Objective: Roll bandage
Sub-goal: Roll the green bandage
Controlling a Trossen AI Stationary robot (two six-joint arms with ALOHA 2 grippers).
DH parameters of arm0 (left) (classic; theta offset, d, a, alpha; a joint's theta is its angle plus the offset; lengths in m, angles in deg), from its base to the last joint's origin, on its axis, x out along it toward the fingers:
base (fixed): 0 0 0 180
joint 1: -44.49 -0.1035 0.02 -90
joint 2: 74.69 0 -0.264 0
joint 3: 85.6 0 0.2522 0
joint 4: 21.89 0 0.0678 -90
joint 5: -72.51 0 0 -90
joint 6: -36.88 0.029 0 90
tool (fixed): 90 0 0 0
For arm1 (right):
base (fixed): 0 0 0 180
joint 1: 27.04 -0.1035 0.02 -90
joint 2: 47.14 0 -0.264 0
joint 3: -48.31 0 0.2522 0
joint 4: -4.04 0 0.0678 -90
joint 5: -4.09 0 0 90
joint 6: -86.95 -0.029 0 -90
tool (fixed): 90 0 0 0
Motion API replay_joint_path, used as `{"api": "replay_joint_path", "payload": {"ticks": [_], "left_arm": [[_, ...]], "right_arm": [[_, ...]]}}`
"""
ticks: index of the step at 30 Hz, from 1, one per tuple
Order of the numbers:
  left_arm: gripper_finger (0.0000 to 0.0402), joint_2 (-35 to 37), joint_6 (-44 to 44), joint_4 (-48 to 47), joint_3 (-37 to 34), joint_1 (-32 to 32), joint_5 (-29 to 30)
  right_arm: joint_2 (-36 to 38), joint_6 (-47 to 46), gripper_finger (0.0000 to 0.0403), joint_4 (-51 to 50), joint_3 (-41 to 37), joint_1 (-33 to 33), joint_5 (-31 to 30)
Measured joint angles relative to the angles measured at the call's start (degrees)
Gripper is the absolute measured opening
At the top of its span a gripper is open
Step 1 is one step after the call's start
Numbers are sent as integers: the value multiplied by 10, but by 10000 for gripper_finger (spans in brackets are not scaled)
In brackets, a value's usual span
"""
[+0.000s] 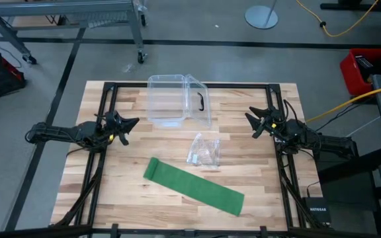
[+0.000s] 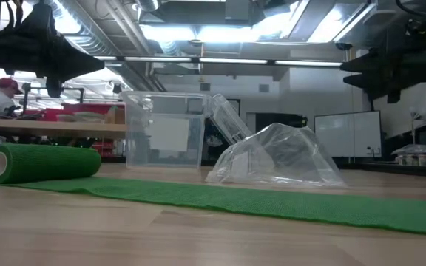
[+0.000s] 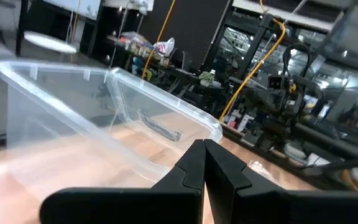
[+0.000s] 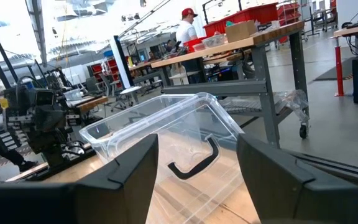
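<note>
Wood-slat bench (image 1: 131,198) in your workshop: green bandage (image 1: 194,187) lies mostly unrolled, beside a crinkly wrapper (image 1: 205,152) and clear box (image 1: 177,99). Your left gripper (image 1: 133,123) hangs pressed together, right gripper (image 1: 250,123) spread, both empty.

I can read only one piece of writing from here: the word "NETGEAR" in small pale letters on a black box (image 1: 315,209), which sits on the desk (image 1: 131,198) at its near corner on my right arm's side. Nothing else on the desk carries lettering I can make out. In the room beyond the desk there are boards and screens, but any marks on them are too small and blurred to read.
</note>
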Motion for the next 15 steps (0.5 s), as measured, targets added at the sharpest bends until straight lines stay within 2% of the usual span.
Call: {"api": "replay_joint_path", "payload": {"ticks": [4,8,12,15], "left_arm": [[0,0,-112,7,0,0,0],[0,0,-128,51,0,-1,0],[0,0,-55,120,0,-1,0],[0,0,104,182,6,-1,-2]], "right_arm": [[0,-11,223,5,0,0,0],[0,-17,223,5,0,0,-1],[0,-18,223,5,0,0,-23],[0,-39,223,4,0,0,-40]]}}
